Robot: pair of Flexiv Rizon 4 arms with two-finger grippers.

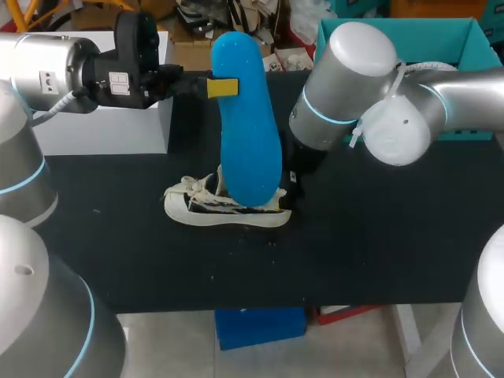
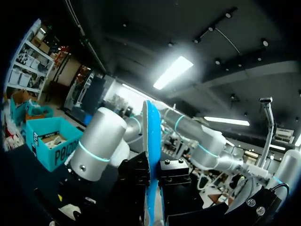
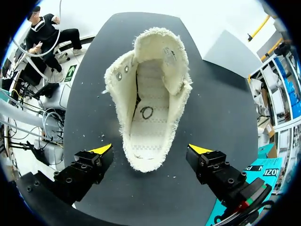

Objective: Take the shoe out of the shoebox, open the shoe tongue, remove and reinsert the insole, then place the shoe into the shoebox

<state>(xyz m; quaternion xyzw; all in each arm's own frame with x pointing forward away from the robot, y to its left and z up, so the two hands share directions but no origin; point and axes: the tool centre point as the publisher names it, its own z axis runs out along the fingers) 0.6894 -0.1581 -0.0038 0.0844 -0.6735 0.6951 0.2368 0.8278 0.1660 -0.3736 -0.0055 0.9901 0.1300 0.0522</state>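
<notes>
— Since the shoe (image 1: 224, 211) heads the list, where is it?
— Item one: shoe, cream, frayed edge. It is out of the box, near the middle of the worktop (image 1: 378, 236), toe toward the left edge. The right wrist view looks down into its open mouth (image 3: 150, 94).
— And the insole?
— Item two: insole (image 1: 248, 134), blue, held upright above the shoe. Whether its lower end touches the shoe cannot be told. The left pincer (image 1: 223, 87) is clamped on its upper part; the left wrist view shows it edge-on (image 2: 151, 160) between the fingers.
— Right pincer?
— Item three: right pincer (image 3: 150, 149), fingers (image 3: 89, 165) spread wide either side of the heel, not touching it.
— Shoebox?
— Item four: shoebox (image 1: 465, 31), teal, far right corner. A white box (image 1: 102, 126) is at the far left.
</notes>
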